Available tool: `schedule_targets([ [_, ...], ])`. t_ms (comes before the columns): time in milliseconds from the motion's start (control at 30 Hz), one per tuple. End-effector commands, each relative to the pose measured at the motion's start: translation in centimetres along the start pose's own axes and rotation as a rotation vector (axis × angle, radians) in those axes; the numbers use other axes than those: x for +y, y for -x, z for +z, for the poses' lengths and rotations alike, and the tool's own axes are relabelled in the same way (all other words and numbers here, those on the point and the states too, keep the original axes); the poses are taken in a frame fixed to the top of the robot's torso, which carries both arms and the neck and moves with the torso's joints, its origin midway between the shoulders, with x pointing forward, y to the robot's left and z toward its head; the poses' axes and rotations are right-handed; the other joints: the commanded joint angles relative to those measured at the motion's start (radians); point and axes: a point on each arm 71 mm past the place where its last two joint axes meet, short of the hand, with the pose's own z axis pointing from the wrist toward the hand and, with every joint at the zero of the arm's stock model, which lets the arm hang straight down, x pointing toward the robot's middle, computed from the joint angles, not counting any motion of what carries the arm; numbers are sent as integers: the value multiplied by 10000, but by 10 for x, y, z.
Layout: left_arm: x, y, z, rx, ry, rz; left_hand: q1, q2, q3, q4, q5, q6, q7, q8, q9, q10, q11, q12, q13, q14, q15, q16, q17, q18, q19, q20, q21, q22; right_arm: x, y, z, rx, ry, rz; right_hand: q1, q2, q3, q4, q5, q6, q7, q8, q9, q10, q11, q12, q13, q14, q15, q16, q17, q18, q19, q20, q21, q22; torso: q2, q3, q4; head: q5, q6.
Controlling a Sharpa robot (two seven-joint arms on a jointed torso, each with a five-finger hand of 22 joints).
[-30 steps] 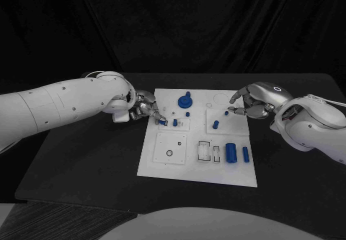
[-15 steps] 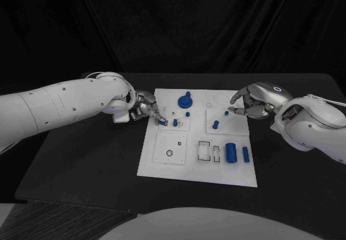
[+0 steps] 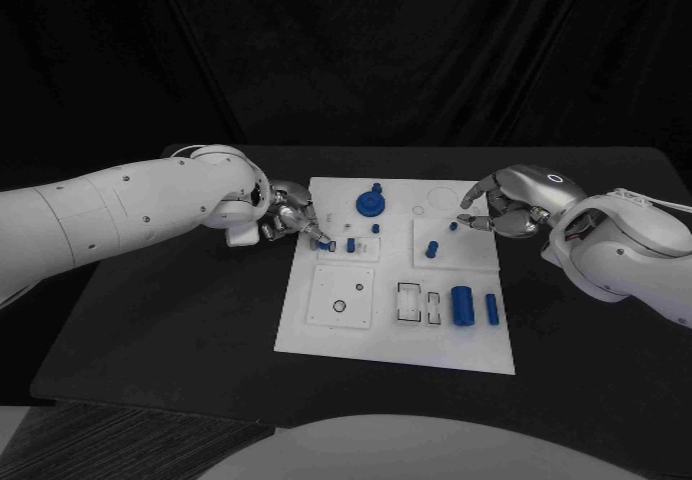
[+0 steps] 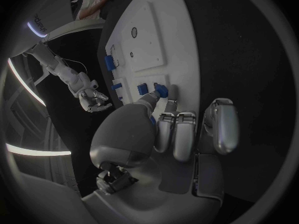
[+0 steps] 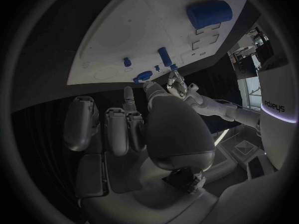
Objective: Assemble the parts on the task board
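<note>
Left robot hand (image 3: 293, 220) sits at the left edge of the task board (image 3: 361, 340), fingers pinched on a small blue part (image 4: 160, 89) that it presses at a raised white block just ahead of its fingertips; a second small blue peg (image 3: 351, 244) stands just beside that one. Right robot hand (image 3: 500, 212) hovers at the opposite board edge with its fingers curled in and nothing plainly between them, a short blue peg (image 3: 451, 226) just before its fingertips.

Judging by the layout, the job looks partly done. Between the two hands a round blue knob (image 3: 372, 204) and several pegs already stand seated. Farther toward the robot's body from the right robot hand, a large blue cylinder (image 3: 462, 305) and a slimmer blue bar (image 3: 492, 308) lie loose, beside rectangular pockets (image 3: 413, 300) that look unfilled. A square white plate with a small ring hole (image 3: 339, 306) also appears vacant.
</note>
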Motion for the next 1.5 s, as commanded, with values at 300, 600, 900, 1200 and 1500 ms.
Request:
schedule_targets([
  [300,3,0,-1,-462,-204,-84,294,-429,1871,-1181,986,66,-251,384,47,1083,-125,66,2661,1222,-118,139,2667,142,57,-128,-117,1993,-2,-2,0,145,-220,-42,216,95,419,-47,184,54,5,155,-109,1106,34,200,2667,715,49,-138,896,376,-31,136,-192,1864,1,0,-4,9,0],
  [600,5,0,-4,-648,-279,-143,154,-548,2145,-1432,925,71,-288,745,325,1083,-162,66,2661,1222,-150,139,2667,140,65,-158,-108,1996,-2,-2,0,201,-255,-53,225,101,425,-54,187,62,4,159,-109,1106,32,200,2667,716,49,-135,899,379,-36,137,-204,1860,0,-2,-2,27,0],
  [900,5,-1,-6,-826,-374,-183,69,-611,2241,-1514,941,53,-307,894,443,1083,-179,66,2661,1222,-165,139,2667,141,64,-172,-116,1993,-3,-3,0,258,-298,-66,229,103,428,-56,188,65,4,160,-109,1106,31,200,2667,715,49,-136,898,385,-47,138,-234,1852,-2,1,7,27,0],
  [1200,3,-2,-9,-1023,-522,-252,12,-637,2315,-1558,986,27,-314,981,512,1083,-188,66,2661,1222,-174,139,2667,142,63,-181,-121,1992,-3,-3,0,320,-333,-78,229,103,428,-56,188,65,4,160,-109,1106,31,200,2667,715,49,-136,898,385,-47,138,-234,1852,-3,0,3,37,0],
  [1500,4,-2,-13,-1232,-817,-1023,-6,-639,2420,-1611,1024,-24,-307,1058,578,1083,-189,66,2661,1222,-179,139,2667,145,54,-189,-136,1988,-4,-3,1,371,-368,-88,245,111,440,-70,190,84,1,169,-110,1106,27,200,2667,714,47,-138,895,391,-57,139,-261,1844,-2,7,-6,33,0],
])
